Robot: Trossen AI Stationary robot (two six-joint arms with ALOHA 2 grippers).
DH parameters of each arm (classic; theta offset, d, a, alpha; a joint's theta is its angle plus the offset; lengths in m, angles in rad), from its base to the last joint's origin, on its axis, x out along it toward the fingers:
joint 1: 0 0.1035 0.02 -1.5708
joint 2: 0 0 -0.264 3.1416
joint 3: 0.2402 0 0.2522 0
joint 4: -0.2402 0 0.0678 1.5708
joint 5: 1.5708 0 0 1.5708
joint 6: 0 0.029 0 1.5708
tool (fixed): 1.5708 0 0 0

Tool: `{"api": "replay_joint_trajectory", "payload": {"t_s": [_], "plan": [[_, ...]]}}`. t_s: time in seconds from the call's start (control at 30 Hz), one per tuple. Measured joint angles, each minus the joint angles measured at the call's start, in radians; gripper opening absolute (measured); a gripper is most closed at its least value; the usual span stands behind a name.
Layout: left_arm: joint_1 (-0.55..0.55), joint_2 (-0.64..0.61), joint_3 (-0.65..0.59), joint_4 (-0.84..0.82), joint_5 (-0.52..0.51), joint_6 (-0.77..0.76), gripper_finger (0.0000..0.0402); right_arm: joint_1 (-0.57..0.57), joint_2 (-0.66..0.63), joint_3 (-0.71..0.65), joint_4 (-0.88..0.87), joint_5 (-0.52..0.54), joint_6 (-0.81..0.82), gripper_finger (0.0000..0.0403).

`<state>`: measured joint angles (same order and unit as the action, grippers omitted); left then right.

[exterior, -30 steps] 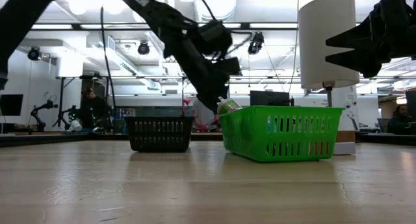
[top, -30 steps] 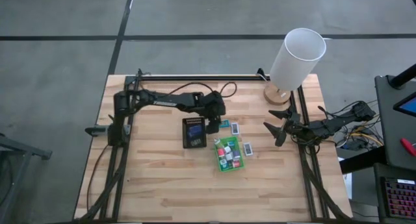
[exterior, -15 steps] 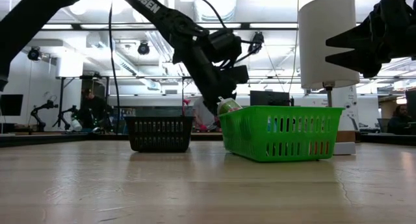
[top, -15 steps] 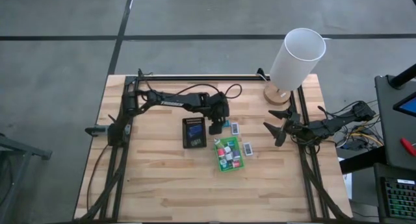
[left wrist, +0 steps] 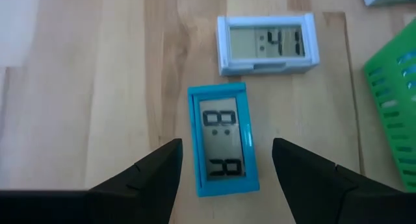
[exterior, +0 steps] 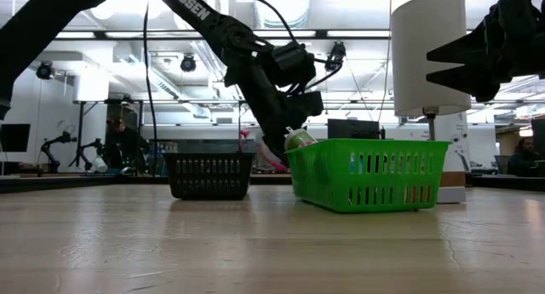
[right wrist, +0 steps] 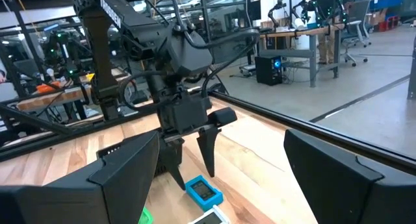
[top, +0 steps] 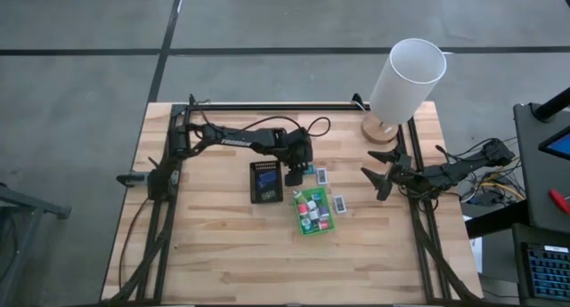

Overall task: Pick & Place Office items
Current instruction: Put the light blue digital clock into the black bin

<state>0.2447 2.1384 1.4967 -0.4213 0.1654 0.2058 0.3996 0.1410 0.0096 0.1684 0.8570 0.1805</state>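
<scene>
The left gripper [left wrist: 224, 165] is hanging with its two dark fingers spread wide on either side of a small teal rectangular clock with a grey display [left wrist: 223, 138], and it is holding nothing. Compared with one second ago, the left arm has been lowering a little just beside the black ribbed plastic tray [top: 265, 181], and now it is staying low over the loose items between this tray and the bright green plastic basket [top: 312, 212]. This is meaning, in my judgement, that the arm is beginning a new pick and the teal clock is the target.

On the wooden table [top: 223, 245], the teal clock is lying flat at about twelve o'clock from the green basket. A white rectangular clock with a grey display [left wrist: 267, 44] is lying just beside it, apart from it. The green basket is already holding several small coloured pieces, though I cannot tell them exactly from above.

The right gripper [top: 381, 182] is waiting with fingers wide and empty at the three o'clock edge of the table, near the white cylindrical lamp on a round wooden base [top: 403, 82].
</scene>
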Motion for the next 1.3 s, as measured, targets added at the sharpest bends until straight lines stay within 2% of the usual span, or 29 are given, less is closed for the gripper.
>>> {"api": "replay_joint_trajectory", "payload": {"t_s": [0.87, 0.97, 1.2, 1.3], "plan": [[0.008, 0.037, -0.029, 0.013, 0.038, -0.018, 0.0242, 0.0, -0.002, 0.0, 0.0, 0.0, 0.0, 0.0327], [0.01, 0.038, -0.029, 0.017, 0.045, -0.019, 0.0227, 0.0, -0.002, 0.0, 0.0, 0.0, 0.0, 0.0327], [0.012, 0.039, -0.029, 0.024, 0.045, -0.018, 0.0164, 0.0, -0.002, 0.0, 0.0, 0.0, 0.0, 0.0327], [0.011, 0.039, -0.029, 0.032, 0.045, -0.016, 0.0151, 0.0, -0.001, 0.0, 0.0, 0.0, 0.0, 0.0327]]}}
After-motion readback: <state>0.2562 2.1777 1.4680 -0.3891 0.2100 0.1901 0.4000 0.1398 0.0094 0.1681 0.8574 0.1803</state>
